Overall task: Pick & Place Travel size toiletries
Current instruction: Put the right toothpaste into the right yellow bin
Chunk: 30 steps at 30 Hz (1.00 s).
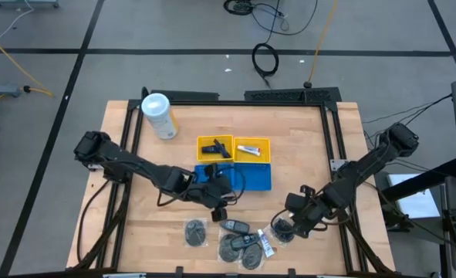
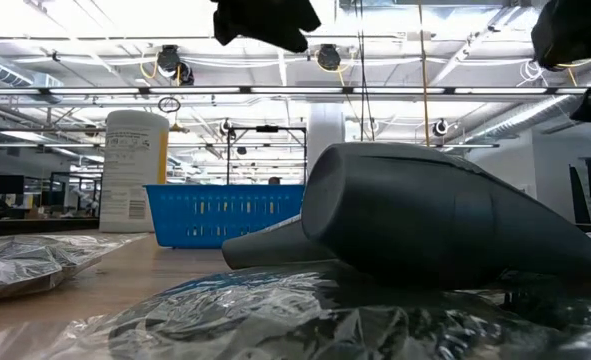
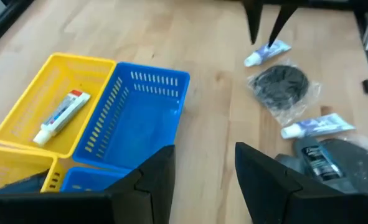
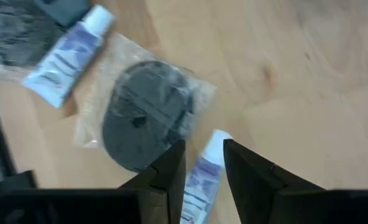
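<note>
The right gripper (image 4: 203, 163) straddles a small white tube (image 4: 202, 177) with narrow jaws at the worktop's (image 1: 305, 154) five o'clock, while the left gripper (image 3: 203, 168) hovers, jaws parted and empty, beside the blue tray (image 3: 131, 121).

A wooden table (image 1: 135, 193) with a dark frame is carrying everything. A white canister (image 1: 158, 115) with a yellow label is standing near its far left corner. Two yellow trays (image 1: 233, 147) are sitting side by side around the middle, with two blue trays (image 1: 258, 176) touching their near side. Grey round clear-wrapped pieces (image 1: 194, 232), dark packets (image 1: 234, 225) and small white tubes (image 1: 265, 245) are lying clustered along the near edge.
</note>
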Tool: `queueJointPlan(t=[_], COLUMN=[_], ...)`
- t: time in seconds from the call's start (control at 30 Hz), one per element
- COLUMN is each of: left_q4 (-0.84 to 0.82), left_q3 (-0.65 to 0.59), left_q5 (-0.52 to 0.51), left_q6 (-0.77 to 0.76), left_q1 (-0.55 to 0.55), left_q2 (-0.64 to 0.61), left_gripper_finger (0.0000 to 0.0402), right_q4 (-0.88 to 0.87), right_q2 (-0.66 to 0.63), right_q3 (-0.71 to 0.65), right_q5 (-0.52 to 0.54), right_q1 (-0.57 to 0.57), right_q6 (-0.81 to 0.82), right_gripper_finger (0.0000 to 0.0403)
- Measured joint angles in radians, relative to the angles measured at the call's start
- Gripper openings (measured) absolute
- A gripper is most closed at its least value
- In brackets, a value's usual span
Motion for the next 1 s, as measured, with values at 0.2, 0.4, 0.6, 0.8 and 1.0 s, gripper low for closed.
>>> queueJointPlan(t=[0.2,0.4,0.6,0.8,1.0], left_q4=[0.022,0.044,0.073,0.073,0.074], left_q3=[0.0,0.0,0.0,0.0,0.0], left_q5=[-0.02,-0.028,-0.044,-0.058,-0.059], left_q6=[0.008,-0.007,0.0,0.0,0.0], left_q1=[-0.017,-0.029,-0.038,-0.043,-0.043], left_q2=[0.0,0.0,0.0,0.0,0.0], left_gripper_finger=[0.0161,0.0161,0.0161,0.0161,0.0161], right_q4=[-0.002,0.006,0.01,0.056,0.192], right_q2=[0.036,0.063,0.128,0.147,0.143], right_q3=[0.0,0.0,-0.008,-0.048,-0.125], right_q5=[0.003,0.006,0.004,0.005,0.008], right_q1=[-0.002,-0.003,-0.004,-0.004,-0.004], right_q6=[-0.002,0.0,0.022,0.084,0.102], right_gripper_finger=[0.0134,0.0156,0.0156,0.0162,0.0161])
